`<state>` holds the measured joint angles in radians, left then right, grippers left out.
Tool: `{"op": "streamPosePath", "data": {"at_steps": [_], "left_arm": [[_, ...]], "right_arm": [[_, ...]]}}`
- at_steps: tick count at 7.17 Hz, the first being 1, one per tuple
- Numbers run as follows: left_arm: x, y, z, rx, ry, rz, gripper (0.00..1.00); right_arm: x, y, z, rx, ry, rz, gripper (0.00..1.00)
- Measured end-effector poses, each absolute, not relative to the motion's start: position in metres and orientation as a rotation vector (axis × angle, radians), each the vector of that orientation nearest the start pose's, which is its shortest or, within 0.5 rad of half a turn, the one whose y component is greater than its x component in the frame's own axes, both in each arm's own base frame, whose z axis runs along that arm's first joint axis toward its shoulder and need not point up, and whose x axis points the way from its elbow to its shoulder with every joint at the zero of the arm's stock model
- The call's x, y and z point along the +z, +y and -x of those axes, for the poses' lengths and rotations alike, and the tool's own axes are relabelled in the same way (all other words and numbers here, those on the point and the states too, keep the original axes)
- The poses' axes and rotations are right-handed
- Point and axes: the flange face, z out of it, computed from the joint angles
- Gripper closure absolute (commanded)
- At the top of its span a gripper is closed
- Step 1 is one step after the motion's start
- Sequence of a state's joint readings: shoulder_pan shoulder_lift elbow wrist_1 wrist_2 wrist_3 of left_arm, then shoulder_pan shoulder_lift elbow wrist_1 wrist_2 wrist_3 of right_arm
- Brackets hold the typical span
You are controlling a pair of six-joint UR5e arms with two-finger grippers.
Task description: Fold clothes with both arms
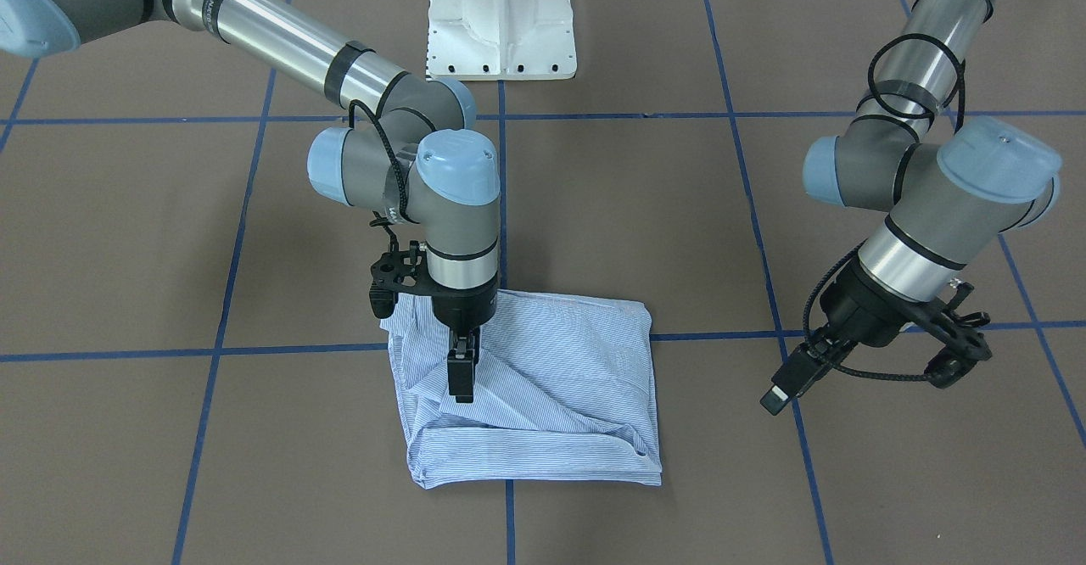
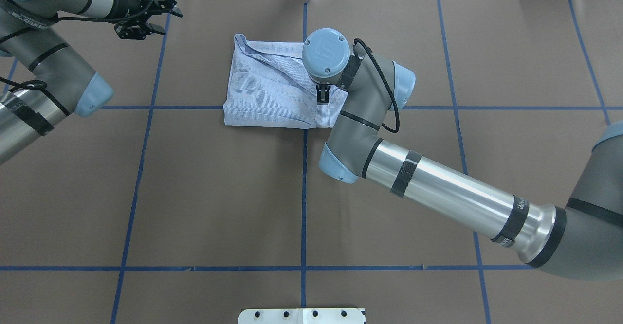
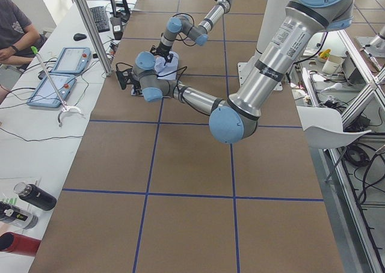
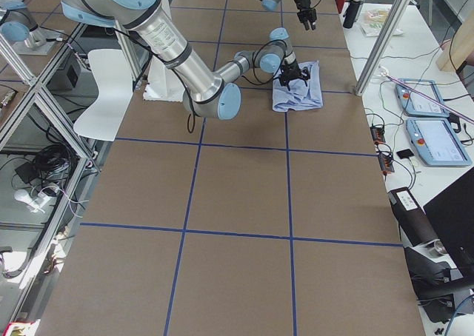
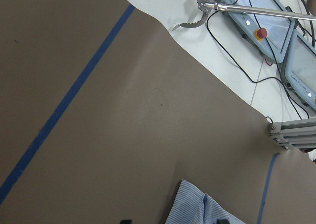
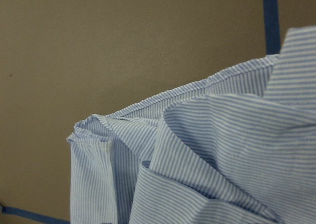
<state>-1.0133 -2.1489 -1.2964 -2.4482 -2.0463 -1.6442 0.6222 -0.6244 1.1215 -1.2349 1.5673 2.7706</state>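
The light blue-and-white pinstriped shirt lies folded into a rough square on the brown table, also in the overhead view. My right gripper points down at a tilt onto its robot-side half, and creases in the cloth run toward its tip. Its jaws look shut on a pinch of the fabric. The right wrist view shows raised shirt folds close up, with no fingers in it. My left gripper hangs tilted above bare table, well clear of the shirt. It holds nothing, and its jaws look open. A shirt corner shows in the left wrist view.
The white pedestal base stands behind the shirt. Blue tape lines grid the table. Beyond the far table edge are an aluminium post, control tablets, cables and a grabber tool. A seated person is there.
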Motion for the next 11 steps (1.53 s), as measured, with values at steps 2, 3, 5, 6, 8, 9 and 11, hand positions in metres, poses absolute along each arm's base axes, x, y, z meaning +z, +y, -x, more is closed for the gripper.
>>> {"op": "streamPosePath", "data": {"at_steps": [2, 3, 5, 6, 8, 9, 11], "left_arm": [[0.342, -0.663, -0.309, -0.670, 1.244, -0.163, 0.35], [0.342, -0.663, -0.309, -0.670, 1.243, -0.164, 0.35], [0.342, -0.663, -0.309, -0.666, 1.243, -0.166, 0.35], [0.344, -0.659, -0.308, -0.656, 1.242, -0.169, 0.35], [0.360, -0.630, -0.289, -0.546, 1.228, -0.239, 0.34], [0.378, -0.606, -0.275, -0.451, 1.203, -0.297, 0.14], [0.419, -0.567, -0.243, -0.221, 1.120, -0.420, 0.01]], "right_arm": [[0.221, -0.594, 0.599, 1.700, -0.901, 0.275, 0.11], [0.218, -0.602, 0.591, 1.685, -0.899, 0.282, 0.09], [0.222, -0.627, 0.554, 1.594, -0.890, 0.286, 0.00], [0.236, -0.632, 0.526, 1.517, -0.892, 0.273, 0.00], [0.291, -0.628, 0.428, 1.280, -0.909, 0.239, 0.00], [0.320, -0.622, 0.373, 1.152, -0.916, 0.206, 0.00], [0.381, -0.594, 0.267, 0.905, -0.918, 0.136, 0.00]]}}
